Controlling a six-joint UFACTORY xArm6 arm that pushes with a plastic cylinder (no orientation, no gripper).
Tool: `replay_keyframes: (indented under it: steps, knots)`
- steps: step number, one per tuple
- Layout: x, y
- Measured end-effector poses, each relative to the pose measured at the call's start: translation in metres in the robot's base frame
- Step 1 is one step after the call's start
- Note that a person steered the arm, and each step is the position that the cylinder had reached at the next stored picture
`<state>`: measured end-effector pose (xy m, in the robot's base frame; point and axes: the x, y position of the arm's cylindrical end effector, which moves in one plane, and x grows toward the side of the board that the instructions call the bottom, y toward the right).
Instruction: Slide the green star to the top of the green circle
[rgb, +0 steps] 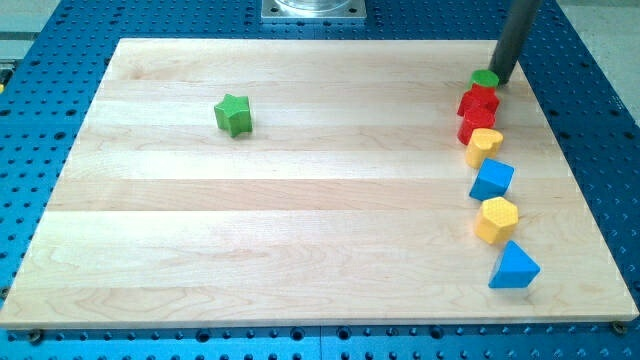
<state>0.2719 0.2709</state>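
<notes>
Robot body: straight, smooth, dark grey cylindrical rod, plain and unmarked, ending in my tip (499, 80).

Laboratory test bench: pale wooden board (300, 200) laid on blue perforated metal breadboard (50, 120), with a metal mounting plate (313, 10) at the view's top.

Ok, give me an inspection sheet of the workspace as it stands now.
Surface: wooden board on a blue perforated table.
Job's things: green star alone at the view's upper left; green circle at the upper right, heading a column of blocks.
Clutter: below the circle, two red blocks, yellow block, blue block, yellow hexagon, blue triangle.
Grippers: none; my tip sits by the circle's right edge, far from the star.
Cables: nothing seen.
Surroundings: metal mount at the view's top.
</notes>
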Motion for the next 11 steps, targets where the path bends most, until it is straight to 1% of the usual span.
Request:
replay_keyframes:
  steps: [1,2,3,4,5,6,7,8,9,10,11]
  knots:
    - [-0.035,-0.06]
    - [-0.039,-0.17]
    - [-0.029,-0.193]
    - [-0.015,-0.312]
    - [0.015,-0.368]
    - [0.069,-0.385]
    - [0.113,-0.349]
    - [0.114,-0.362]
    - [0.111,-0.407]
    - [0.133,-0.451]
    - [0.17,-0.424]
